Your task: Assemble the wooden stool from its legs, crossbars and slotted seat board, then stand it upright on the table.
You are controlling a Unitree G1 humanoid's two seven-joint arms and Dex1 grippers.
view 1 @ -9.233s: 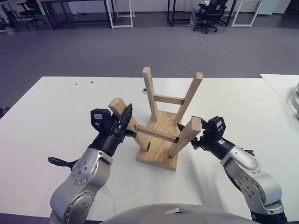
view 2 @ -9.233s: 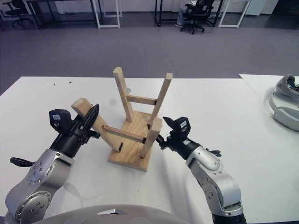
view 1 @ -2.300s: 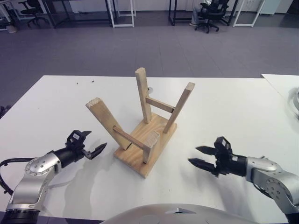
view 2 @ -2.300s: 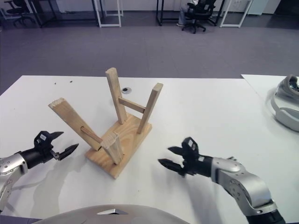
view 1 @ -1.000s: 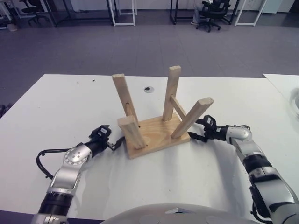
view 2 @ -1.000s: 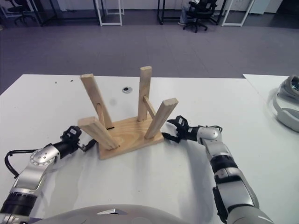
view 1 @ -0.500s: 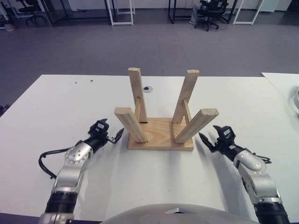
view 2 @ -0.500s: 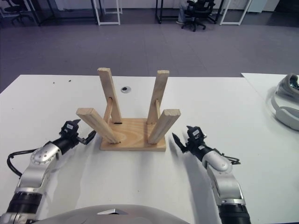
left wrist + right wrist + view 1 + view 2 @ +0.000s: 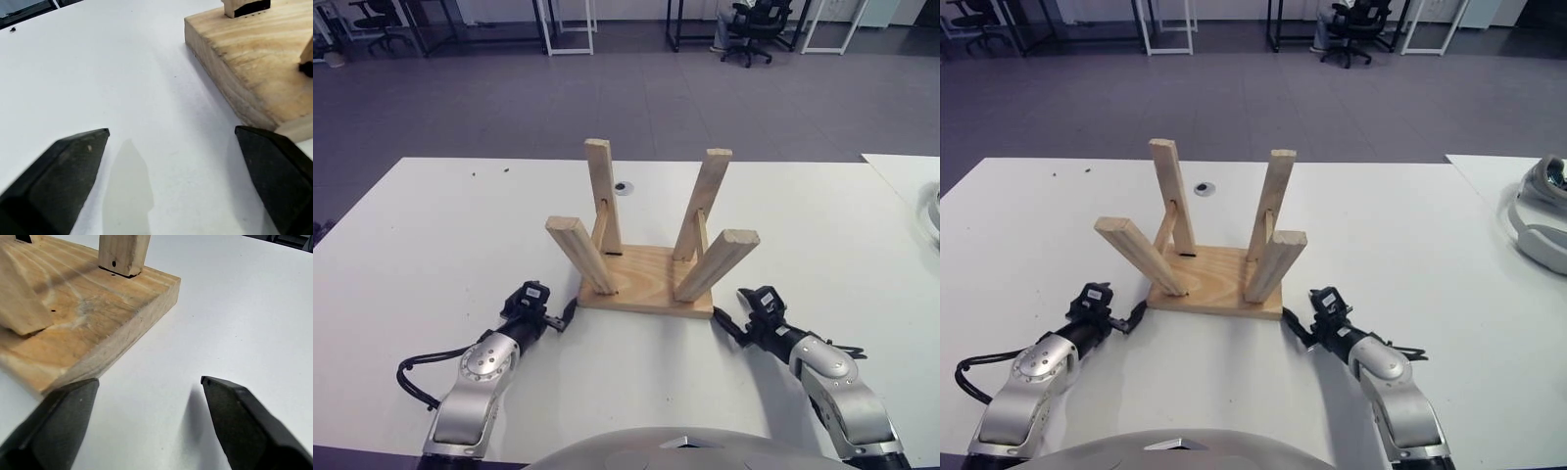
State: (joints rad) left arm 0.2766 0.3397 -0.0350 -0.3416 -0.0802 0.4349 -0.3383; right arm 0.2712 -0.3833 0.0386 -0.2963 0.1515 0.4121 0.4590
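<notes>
The wooden stool stands upside down on the white table [image 9: 431, 245]. Its seat board [image 9: 646, 286] lies flat and its legs [image 9: 603, 196] point up and splay outward. My left gripper [image 9: 566, 315] is open, low on the table just off the board's near left corner. In the left wrist view that corner [image 9: 244, 63] lies just beyond the open left gripper [image 9: 171, 130]. My right gripper [image 9: 724, 321] is open at the near right corner. The right wrist view has the board's edge [image 9: 88, 318] close ahead of the right gripper [image 9: 149, 380]. Nothing is held.
A small dark round piece [image 9: 625, 185] lies on the table behind the stool. A white headset [image 9: 1540, 211] rests on a neighbouring table at the right. A black cable [image 9: 416, 372] trails from my left arm. Open tabletop lies left and right of the stool.
Both grippers have dropped lower and moved in to the seat board's near corners. The stool has shifted slightly left; over the earlier frames it was turned round on the table.
</notes>
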